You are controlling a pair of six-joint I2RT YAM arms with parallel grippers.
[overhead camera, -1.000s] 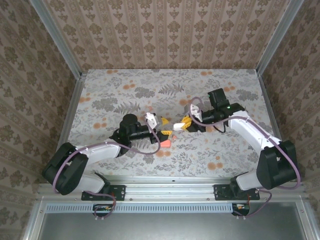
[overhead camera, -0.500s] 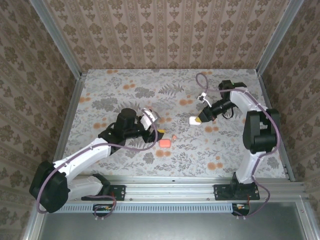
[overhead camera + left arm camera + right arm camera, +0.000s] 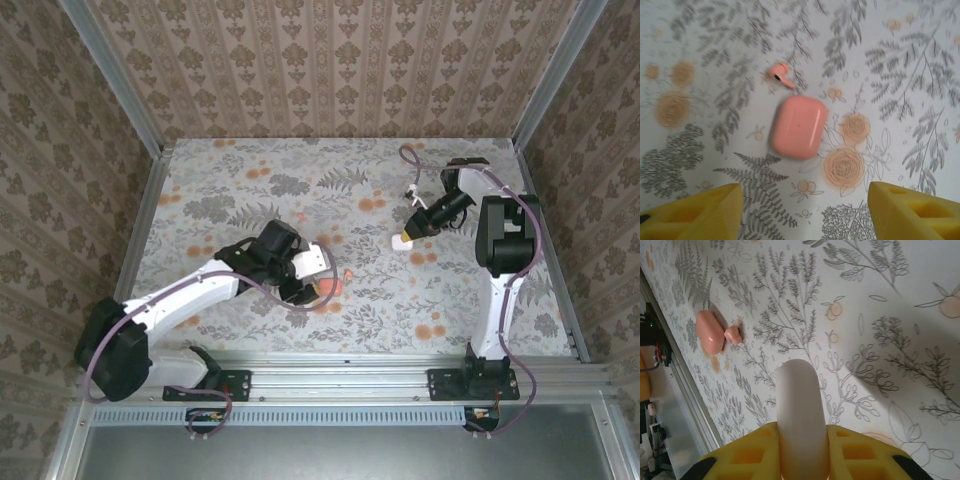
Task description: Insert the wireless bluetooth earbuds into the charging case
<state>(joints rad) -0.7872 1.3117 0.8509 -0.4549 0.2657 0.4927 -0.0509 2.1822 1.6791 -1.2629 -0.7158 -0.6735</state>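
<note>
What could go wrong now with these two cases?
The closed coral-pink rounded plastic case lies with a coral-pink earbud just beside it; the open left gripper, if lowered, might knock the bud away. The right gripper pinches the smooth white rounded case by one end, so it might slip or twist.

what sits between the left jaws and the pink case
Just bare floral tablecloth, seen in the left wrist view. The left gripper is open, and the pink earbud lies beyond the pink case.

Floral-print table (image 3: 250,170); pink case (image 3: 799,126) flat on it w/ pink earbud (image 3: 780,74) just beside.
</note>
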